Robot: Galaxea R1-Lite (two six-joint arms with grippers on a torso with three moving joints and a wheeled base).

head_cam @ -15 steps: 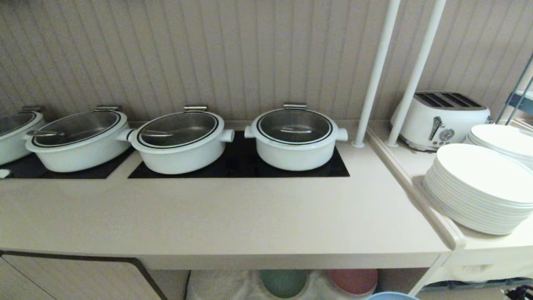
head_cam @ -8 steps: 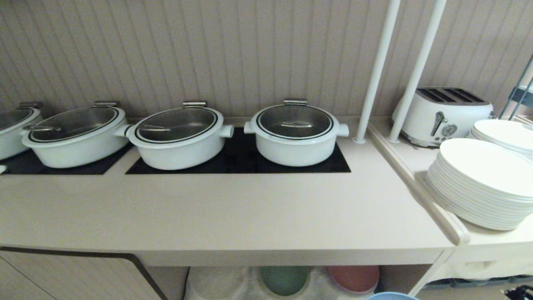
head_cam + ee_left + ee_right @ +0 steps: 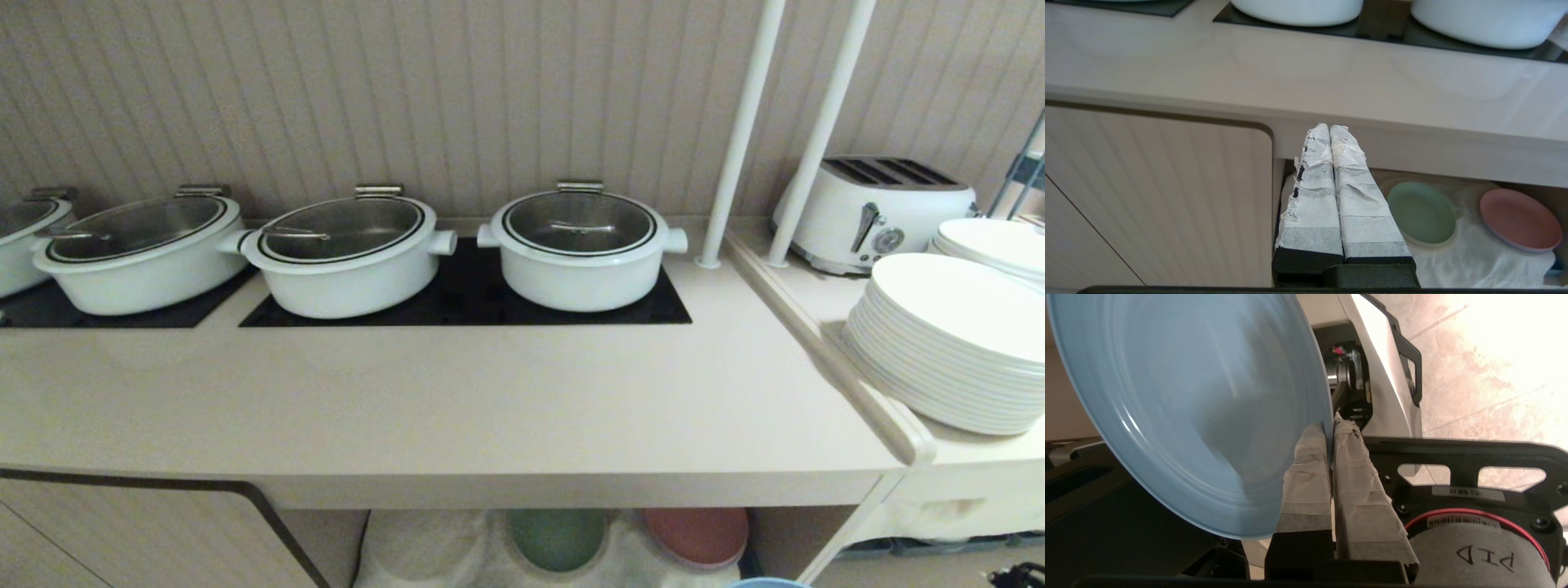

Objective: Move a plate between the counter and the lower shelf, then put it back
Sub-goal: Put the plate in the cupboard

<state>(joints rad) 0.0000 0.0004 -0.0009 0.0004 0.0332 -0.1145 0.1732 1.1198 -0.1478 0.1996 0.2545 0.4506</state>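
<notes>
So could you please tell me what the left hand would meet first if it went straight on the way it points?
Probably the counter, at its thick front edge just beyond the shut left hand; depth is unclear.

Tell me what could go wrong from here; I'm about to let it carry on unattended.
1. The right claw pinches the blue plate only at its rim, so it could pivot or slip out.
2. The plate sits just below the counter edge; it may knock that edge going up.
3. The lower shelf already holds a green plate and a pink plate on loose cloth, leaving little room and a snag risk.
</notes>
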